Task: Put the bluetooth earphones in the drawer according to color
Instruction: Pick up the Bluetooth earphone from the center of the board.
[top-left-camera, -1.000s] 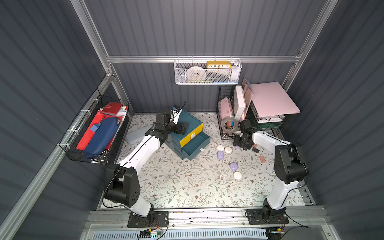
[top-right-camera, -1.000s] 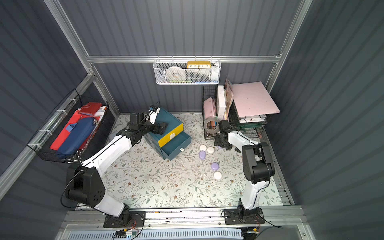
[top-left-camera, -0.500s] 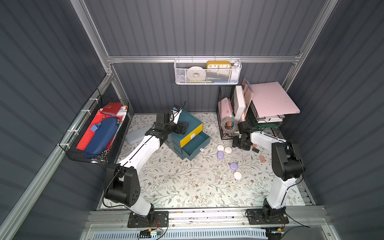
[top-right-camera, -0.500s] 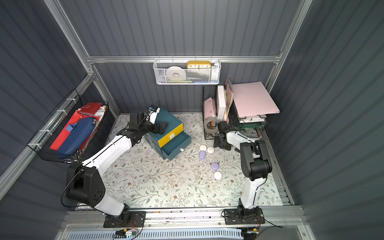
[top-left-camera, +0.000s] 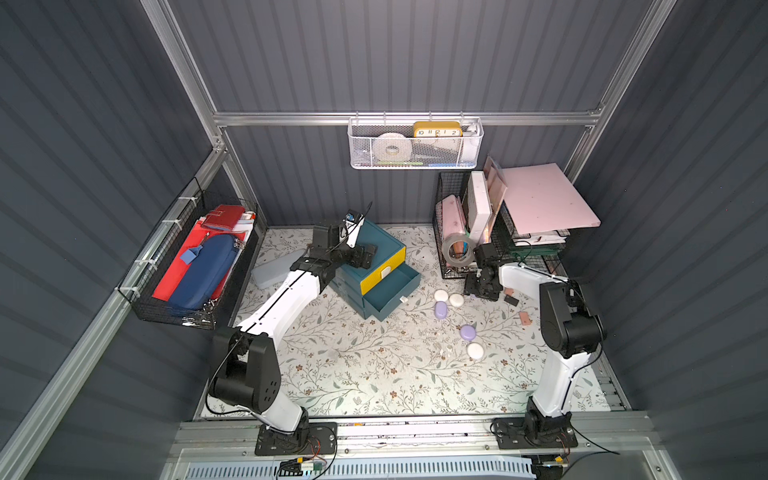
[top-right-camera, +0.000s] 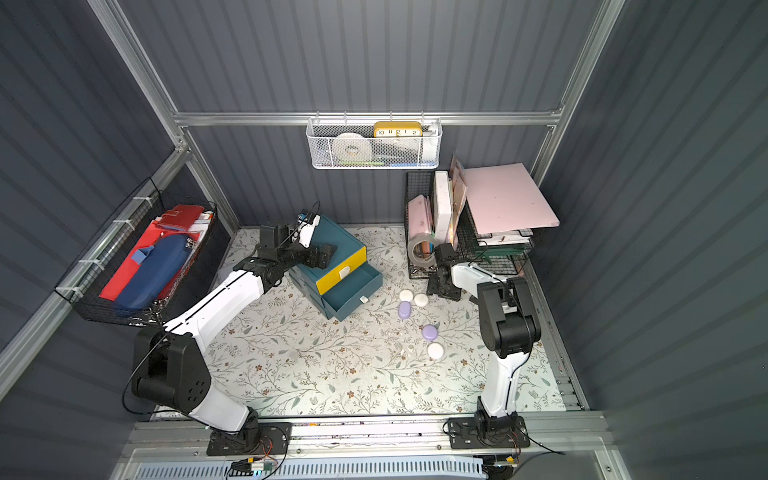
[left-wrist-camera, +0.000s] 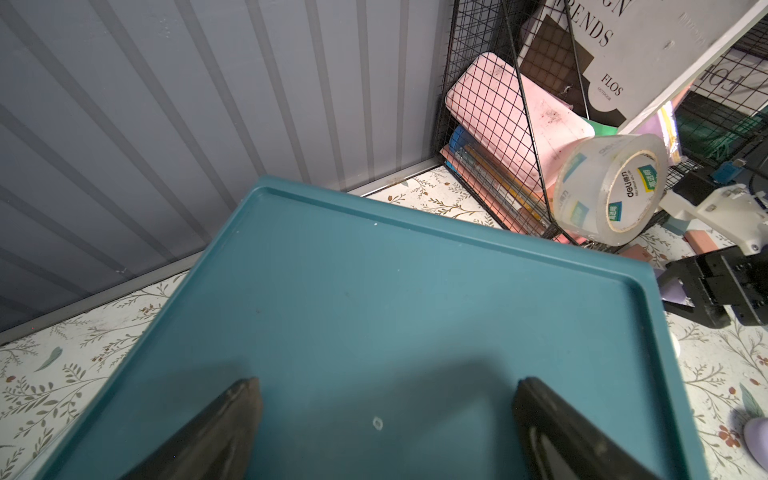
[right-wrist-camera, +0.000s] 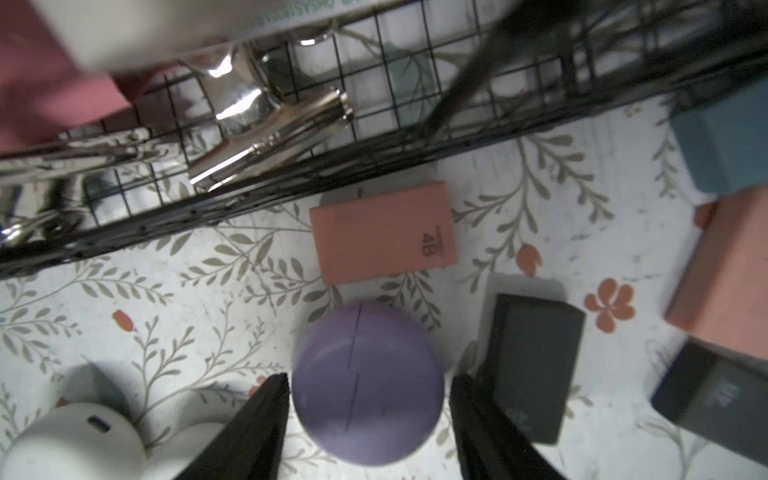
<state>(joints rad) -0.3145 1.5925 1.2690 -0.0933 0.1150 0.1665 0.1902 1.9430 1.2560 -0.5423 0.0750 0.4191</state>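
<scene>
- Black right fingers (right-wrist-camera: 257, 432) stand spread around one lilac case (right-wrist-camera: 368, 386) on the worktop (right-wrist-camera: 187, 332); the right arm (top-left-camera: 523, 278) has just swung in, so a pick looks imminent (nothing lifted yet).
- Spread too, the left fingers (left-wrist-camera: 224, 424) hover above the cabinet (left-wrist-camera: 374, 311).
- Loose: two lilac cases (top-left-camera: 440, 309), three white cases (top-left-camera: 456, 300); one open drawer (top-left-camera: 392, 280).

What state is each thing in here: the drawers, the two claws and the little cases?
yellow drawer, shut.
teal drawer below it, pulled open.
left gripper, open and empty over the cabinet.
right gripper, open, astride the lilac case.
lilac case, lid shut, lying on the mat.
other lilac cases, two, loose on the mat.
white cases, three, loose on the mat.
</scene>
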